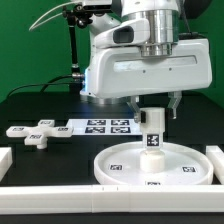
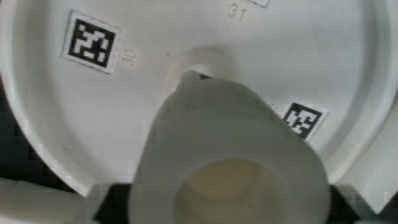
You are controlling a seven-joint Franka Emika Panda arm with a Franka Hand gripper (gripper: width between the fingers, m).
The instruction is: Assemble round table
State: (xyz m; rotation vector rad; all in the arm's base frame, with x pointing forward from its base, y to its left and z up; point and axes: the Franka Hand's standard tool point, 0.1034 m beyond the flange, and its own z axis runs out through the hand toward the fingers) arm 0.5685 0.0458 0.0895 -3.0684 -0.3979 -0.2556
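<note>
**Leg Upright on Disc, Fingers Apart**

Exterior view: counted one disc inside three border bars. One leg upright at disc centre. One cross foot well apart, beside marker board. Gripper spread wide about leg top; contact not discernible.

Wrist view: adds leg end-on, hollow, and two tags on disc.

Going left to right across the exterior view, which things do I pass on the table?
cross-shaped foot → marker board → round disc
</note>
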